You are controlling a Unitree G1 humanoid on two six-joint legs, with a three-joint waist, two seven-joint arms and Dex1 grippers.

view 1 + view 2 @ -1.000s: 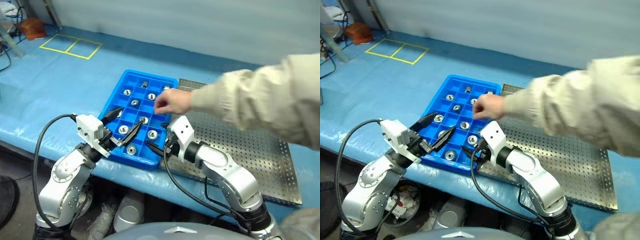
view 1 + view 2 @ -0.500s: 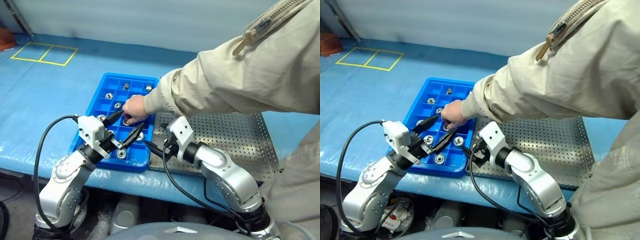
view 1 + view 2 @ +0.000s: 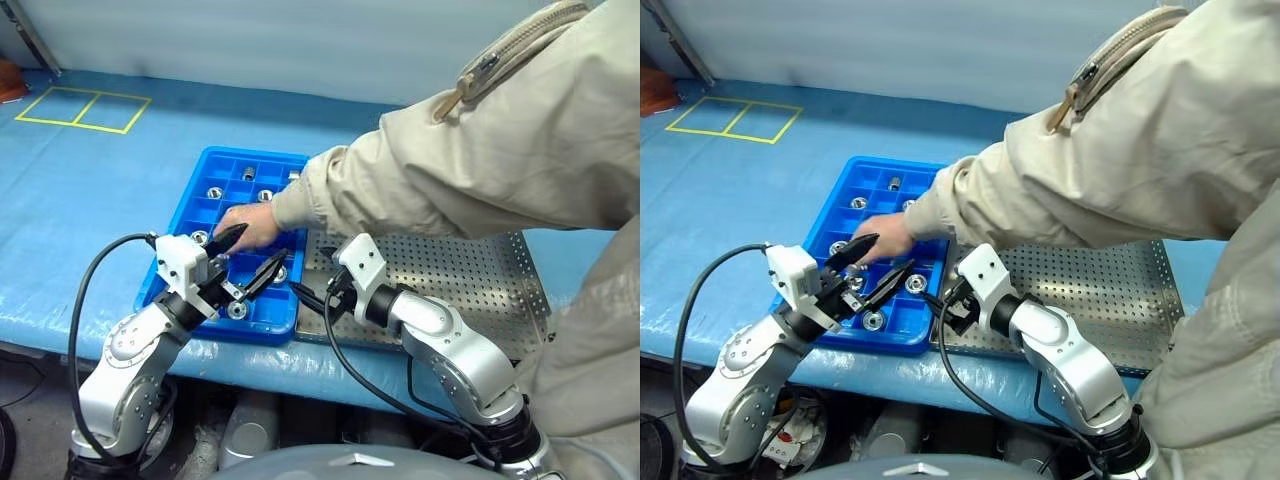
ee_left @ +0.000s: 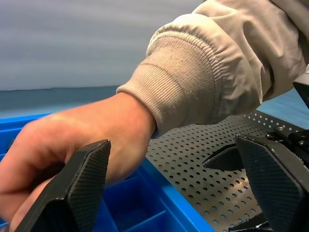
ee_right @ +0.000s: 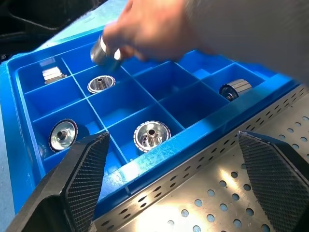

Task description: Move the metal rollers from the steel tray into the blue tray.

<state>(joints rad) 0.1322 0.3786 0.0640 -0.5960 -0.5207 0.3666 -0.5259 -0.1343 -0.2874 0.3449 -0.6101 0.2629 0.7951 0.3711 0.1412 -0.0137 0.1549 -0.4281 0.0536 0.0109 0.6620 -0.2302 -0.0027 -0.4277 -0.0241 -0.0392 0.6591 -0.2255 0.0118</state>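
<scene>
The blue tray (image 3: pixel 200 205) lies on the blue-covered desk (image 3: pixel 90 190), near the desk's front edge. The steel tray (image 3: pixel 470 270) lies just beside it on the right, long sides touching or nearly so.

Several metal rollers (image 5: pixel 151 134) sit singly in the compartments of the blue tray; the right wrist view shows flanged ones standing upright and one plain roller lying on its side in a compartment by the tray's edge next to the steel tray. The visible perforated floor of the steel tray carries no rollers.

A person's hand (image 3: pixel 240 226), in a beige sleeve (image 3: pixel 420 180), reaches from the right across the steel tray and over the middle compartments of the blue tray. Its fingers hold one metal roller (image 5: pixel 104 50) just above a compartment.

The robot's left hand (image 3: pixel 250 255) hovers over the front compartments of the blue tray, fingers spread wide and empty, just beside the person's hand. The robot's right hand (image 3: pixel 308 296) sits at the front edge of the steel tray by the blue tray's front right corner, fingers also spread wide and empty.
</scene>
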